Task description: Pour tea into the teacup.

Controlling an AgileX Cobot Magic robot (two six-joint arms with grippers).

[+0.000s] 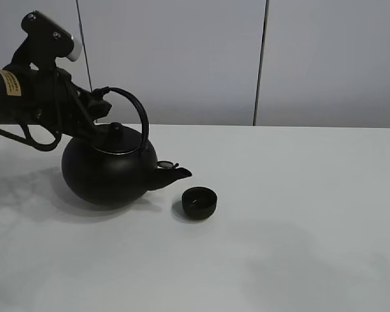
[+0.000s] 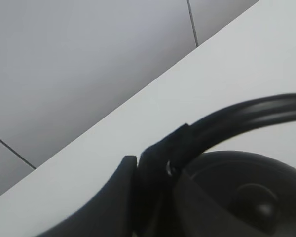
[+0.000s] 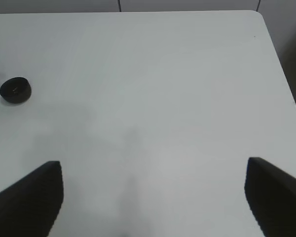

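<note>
A big round black kettle [image 1: 110, 172] sits left of centre, its spout [image 1: 177, 173] pointing right, just left of and above the teacup. The teacup [image 1: 199, 202] is a tiny matte-black bowl standing on the white table; it also shows in the right wrist view [image 3: 15, 90]. My left gripper [image 1: 96, 104] is shut on the kettle's arched handle [image 2: 246, 116] near its left end. I cannot tell whether the kettle rests on the table or hangs just above it. No tea stream is visible. My right gripper [image 3: 153, 197] is open and empty over bare table, far right of the cup.
The white table [image 1: 299, 247] runs to a grey panelled wall [image 1: 182, 58] behind. The right wrist view shows the table's far right corner [image 3: 259, 15] and its right edge.
</note>
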